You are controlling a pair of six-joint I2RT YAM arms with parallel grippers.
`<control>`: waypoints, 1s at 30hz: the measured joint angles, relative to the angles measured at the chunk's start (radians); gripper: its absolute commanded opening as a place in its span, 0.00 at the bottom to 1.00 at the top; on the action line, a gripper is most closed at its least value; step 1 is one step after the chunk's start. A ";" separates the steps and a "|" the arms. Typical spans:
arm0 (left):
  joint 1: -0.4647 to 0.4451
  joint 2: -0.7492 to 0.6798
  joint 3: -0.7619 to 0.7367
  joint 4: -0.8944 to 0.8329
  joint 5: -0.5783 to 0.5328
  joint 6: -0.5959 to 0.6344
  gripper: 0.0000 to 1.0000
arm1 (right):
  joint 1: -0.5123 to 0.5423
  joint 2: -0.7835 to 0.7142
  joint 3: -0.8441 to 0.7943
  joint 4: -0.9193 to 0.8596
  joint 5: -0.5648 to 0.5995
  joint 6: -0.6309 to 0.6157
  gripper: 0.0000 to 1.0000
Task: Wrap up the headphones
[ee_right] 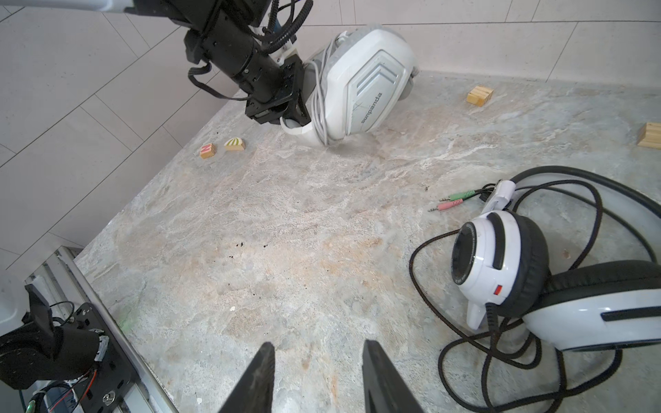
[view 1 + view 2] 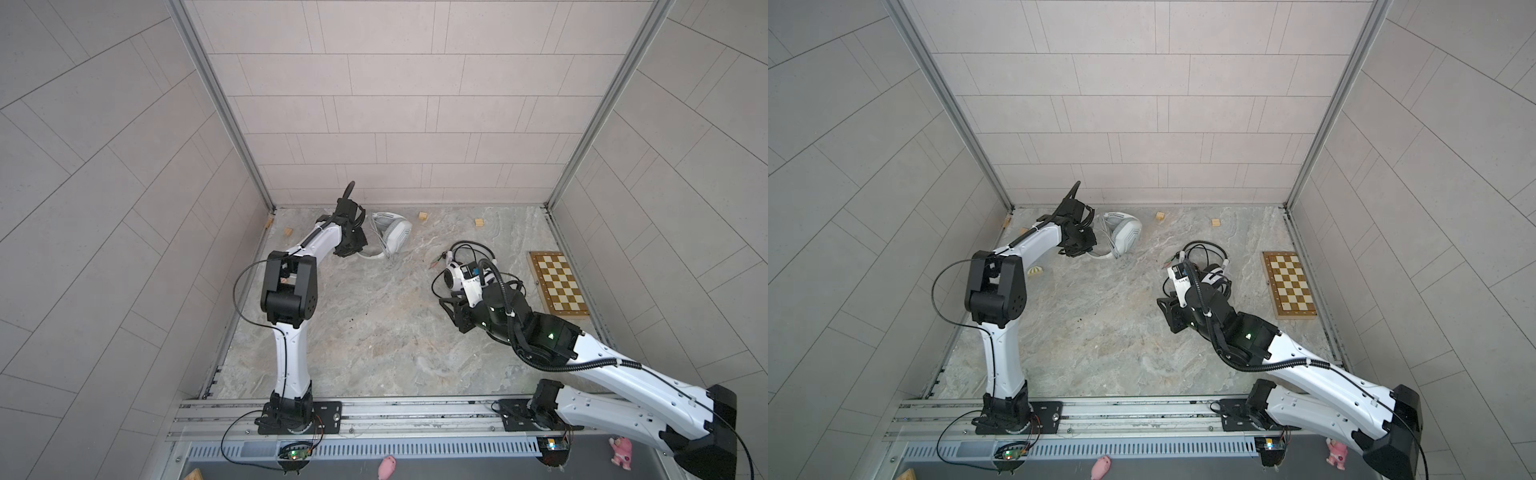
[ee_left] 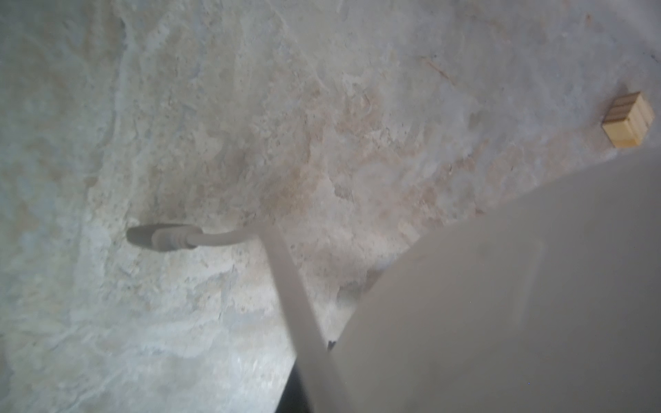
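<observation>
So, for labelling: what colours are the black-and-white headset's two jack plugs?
One green plug, one pink plug; right wrist view shows them best.

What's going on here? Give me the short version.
Two robot arms are working on two wired headsets on the table. The left tool is shut against the tilted-up white headset, apparently gripping its headband. The right tool is open and empty beside the black-and-white headset, whose black cable lies in loose loops, not yet wrapped.

Chessboard [image 2: 559, 284] rt edge; wood blocks [image 2: 422, 217] nr back wall; pink toys [image 2: 387, 466] front.
</observation>
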 measured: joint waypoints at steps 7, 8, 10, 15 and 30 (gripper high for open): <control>0.034 0.134 0.090 -0.103 -0.009 0.018 0.00 | -0.021 -0.051 -0.030 -0.022 -0.001 0.008 0.42; 0.039 0.136 0.096 -0.109 -0.024 0.018 0.00 | -0.022 -0.051 -0.033 -0.022 -0.001 0.008 0.42; 0.041 0.143 0.099 -0.115 -0.022 0.018 0.00 | -0.023 -0.051 -0.038 -0.024 -0.003 0.009 0.42; 0.044 0.143 0.101 -0.130 -0.031 0.023 0.07 | -0.024 -0.051 -0.042 -0.027 -0.006 0.009 0.42; 0.039 0.023 -0.032 -0.130 -0.071 0.037 0.48 | -0.026 -0.051 -0.056 -0.025 -0.012 0.023 0.42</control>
